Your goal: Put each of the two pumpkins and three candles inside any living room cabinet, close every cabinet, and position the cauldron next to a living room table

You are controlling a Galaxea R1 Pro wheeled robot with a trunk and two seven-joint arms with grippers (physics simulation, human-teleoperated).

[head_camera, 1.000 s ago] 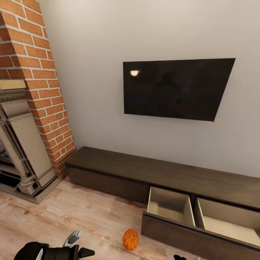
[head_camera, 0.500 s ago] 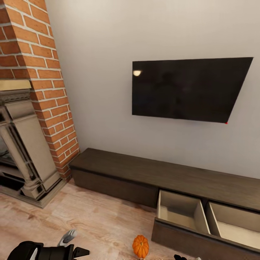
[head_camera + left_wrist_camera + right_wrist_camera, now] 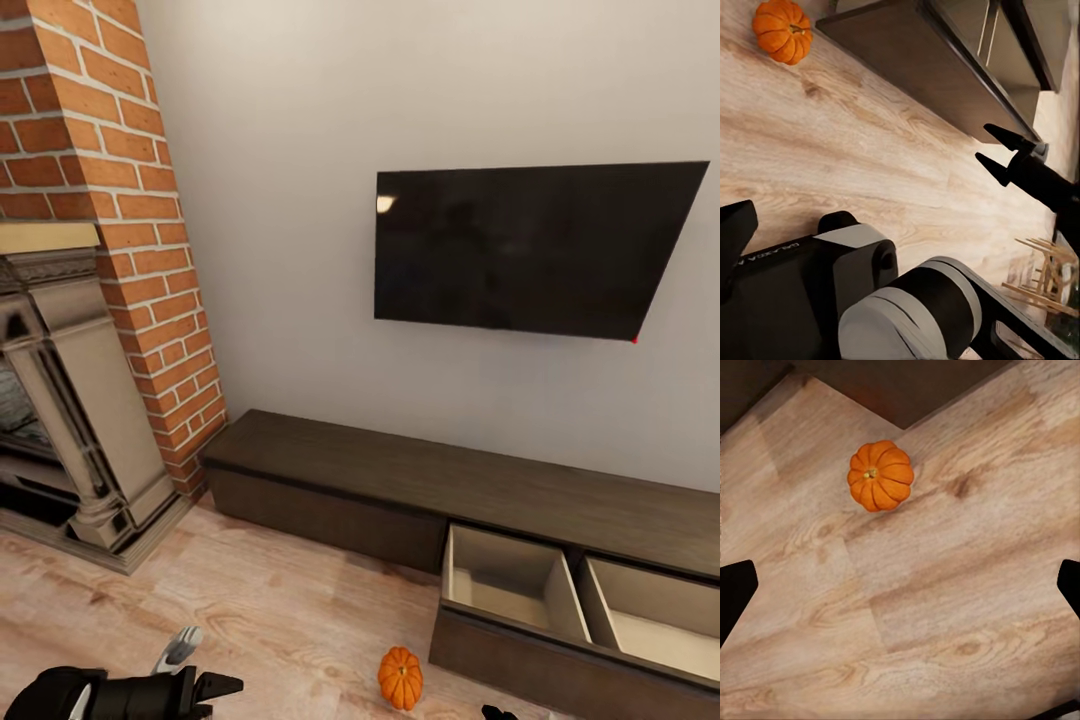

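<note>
One small orange pumpkin (image 3: 400,677) (image 3: 784,30) (image 3: 880,475) sits on the wood floor just in front of the cabinet (image 3: 420,480), a long low dark brown unit against the wall. One cabinet drawer (image 3: 510,580) stands pulled out, and its pale compartments look bare. My right gripper (image 3: 900,589) (image 3: 982,145) hangs open above the floor, a short way from the pumpkin, with nothing between its fingers. At the lower left of the head view my left gripper (image 3: 210,662) is open and holds nothing.
A brick chimney (image 3: 100,200) and a stone fireplace (image 3: 70,400) fill the left side. A black TV (image 3: 530,250) hangs on the wall above the cabinet. Bare wood floor (image 3: 250,610) lies between me and the cabinet.
The head view has turned a little, so cabinet, TV and pumpkin sit further right in the picture. The pumpkin stays on the floor and both grippers stay open.
</note>
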